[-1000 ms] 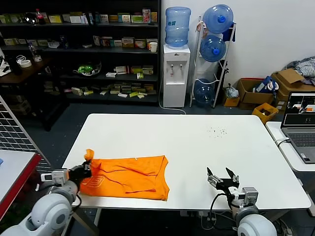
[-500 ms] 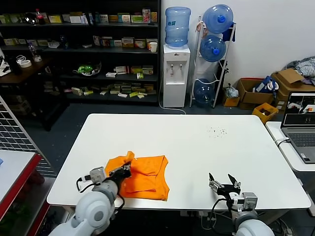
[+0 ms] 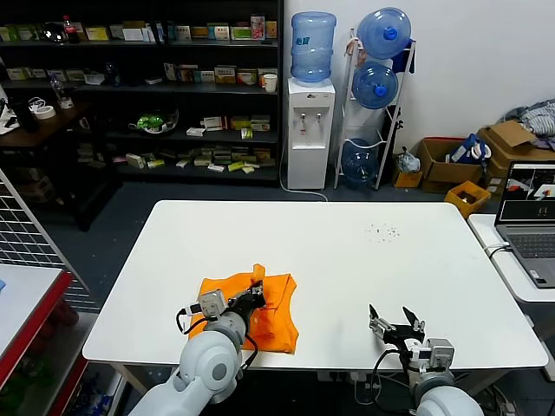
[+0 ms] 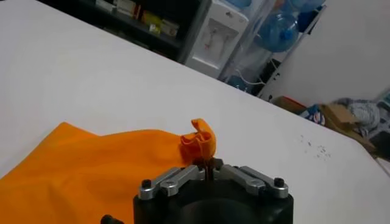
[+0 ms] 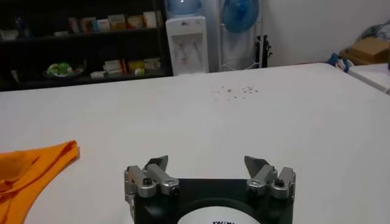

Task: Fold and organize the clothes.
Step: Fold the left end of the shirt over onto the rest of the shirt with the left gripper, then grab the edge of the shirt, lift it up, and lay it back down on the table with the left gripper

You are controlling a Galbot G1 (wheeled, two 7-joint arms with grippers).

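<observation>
Orange T-shirt [image 3: 273,308] edge sits clamped in our left gripper [image 3: 257,293] for folding, while our right gripper [image 3: 392,322] waits spread apart.

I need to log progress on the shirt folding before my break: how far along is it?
Done: nothing finished; the orange T-shirt lies loosely doubled near the table's front edge. In hand: the left pincer is shut on a bunched piece of the shirt, holding it above the rest, mid-fold. The right pincer waits open over bare table, off to the shirt's right. Left: laying the fold down, further folds and tidying.
</observation>
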